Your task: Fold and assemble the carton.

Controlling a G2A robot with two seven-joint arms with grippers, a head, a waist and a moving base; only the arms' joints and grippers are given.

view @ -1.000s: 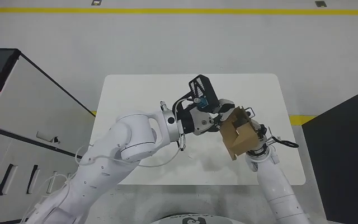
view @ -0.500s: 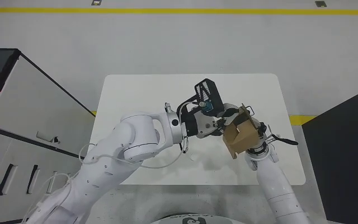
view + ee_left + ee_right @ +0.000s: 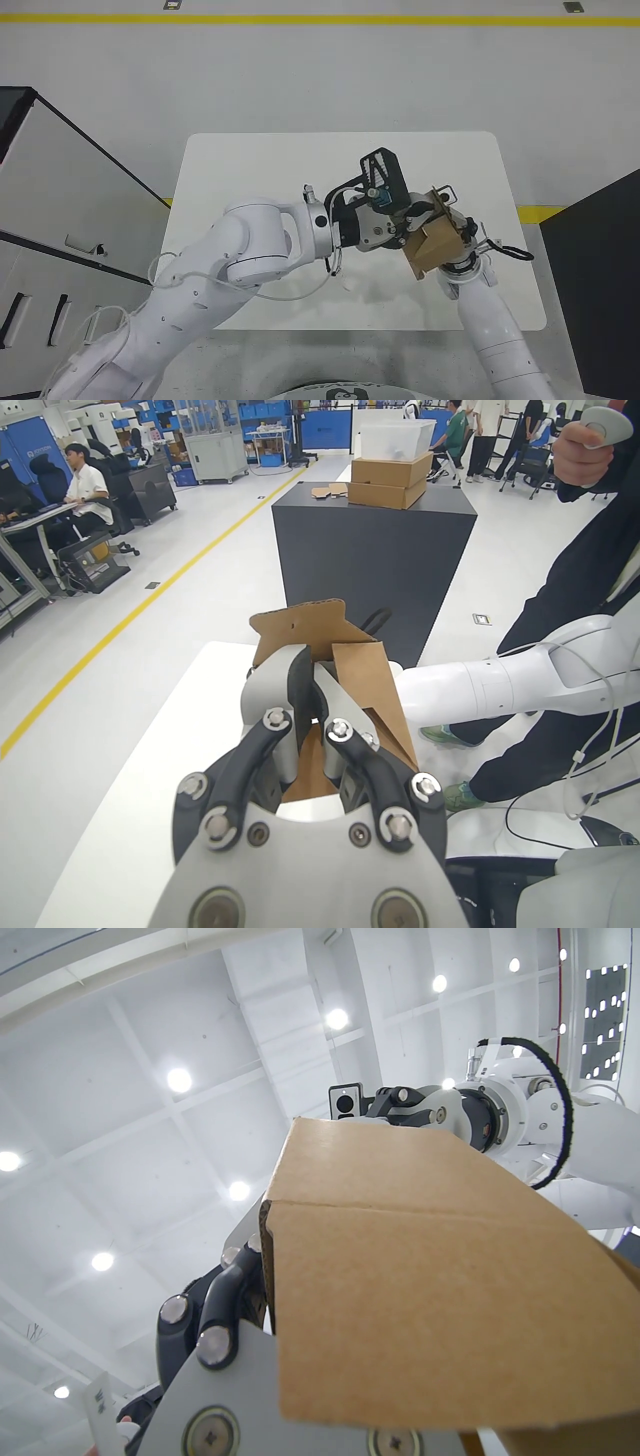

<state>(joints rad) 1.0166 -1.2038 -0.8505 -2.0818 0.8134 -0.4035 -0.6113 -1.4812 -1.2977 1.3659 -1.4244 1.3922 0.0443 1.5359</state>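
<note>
A brown carton (image 3: 432,245), partly folded with flaps standing up, is held above the right part of the white table (image 3: 250,180). My right gripper (image 3: 452,252) is shut on the carton from below; in the right wrist view the carton (image 3: 425,1268) covers most of the gripper, with one dark finger (image 3: 235,1273) showing beside its wall. My left gripper (image 3: 305,680) is shut and its tips press in among the carton's flaps (image 3: 365,680). In the top view this left gripper (image 3: 408,215) meets the carton's left side.
A black cabinet (image 3: 600,280) stands past the table's right edge and a grey-white one at its left. In the left wrist view a black pedestal (image 3: 370,545) carries flat cardboard boxes (image 3: 390,480). The table's left and far parts are bare.
My left arm has moved right, bringing its shut gripper against and into the carton. The carton has shifted slightly and its upper flap has bent inward.
</note>
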